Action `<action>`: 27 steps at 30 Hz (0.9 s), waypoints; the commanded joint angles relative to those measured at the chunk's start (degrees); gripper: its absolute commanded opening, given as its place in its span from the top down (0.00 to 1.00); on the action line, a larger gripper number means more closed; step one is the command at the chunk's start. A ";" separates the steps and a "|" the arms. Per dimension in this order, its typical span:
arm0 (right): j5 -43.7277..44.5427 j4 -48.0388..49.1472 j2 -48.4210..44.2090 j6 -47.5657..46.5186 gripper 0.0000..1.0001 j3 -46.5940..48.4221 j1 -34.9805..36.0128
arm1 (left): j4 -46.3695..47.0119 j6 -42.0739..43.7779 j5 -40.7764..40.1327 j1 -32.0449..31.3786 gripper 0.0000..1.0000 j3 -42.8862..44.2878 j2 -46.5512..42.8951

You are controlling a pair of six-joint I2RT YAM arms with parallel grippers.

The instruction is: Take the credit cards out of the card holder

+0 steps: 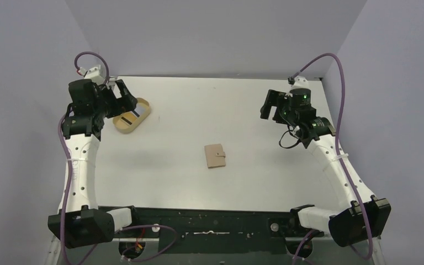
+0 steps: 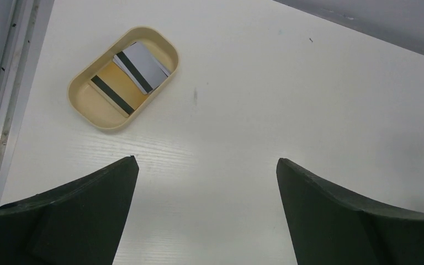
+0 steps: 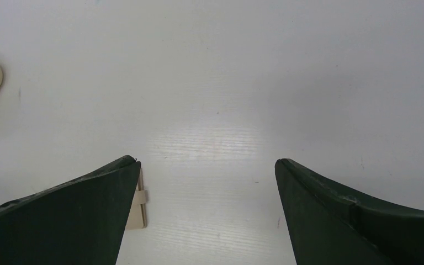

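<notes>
Tan wallet point(image 1: 215, 155) lies folded shut in the middle of the bench point(image 1: 243, 105) while two striped cards point(image 2: 142, 65) rest in the oval tray point(image 2: 91, 105) far left — likely already pulled out — so both pairs of jaws hang wide open, gripping nothing.

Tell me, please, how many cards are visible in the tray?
2. Both lie in the tray: a tan card and a grey card partly over it. A pale edge under the grey one may be a third; the shut wallet could hide more.
</notes>
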 commanded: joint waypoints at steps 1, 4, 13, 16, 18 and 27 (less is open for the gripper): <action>-0.19 3.01 -1.15 -1.57 0.00 2.60 0.00 | 5.00 4.03 5.88 1.83 0.03 -2.14 -0.16; -3.05 4.50 -1.81 -1.78 0.00 1.30 -0.02 | 6.15 4.47 7.80 1.85 0.03 -2.50 -0.41; -13.16 5.14 -2.48 -5.18 0.00 2.28 -0.02 | 1.45 22.09 14.78 2.14 0.06 1.79 9.80; -15.95 5.42 -2.78 -5.32 0.00 2.48 -0.06 | 6.73 25.95 16.05 2.25 0.07 0.11 12.71; -17.05 4.94 -2.71 -5.09 0.00 2.61 0.00 | 8.71 26.79 18.00 3.63 0.08 0.31 15.48; -17.57 6.14 -5.41 -3.72 0.00 -0.79 -0.26 | 14.95 28.63 11.26 4.49 0.12 6.08 30.73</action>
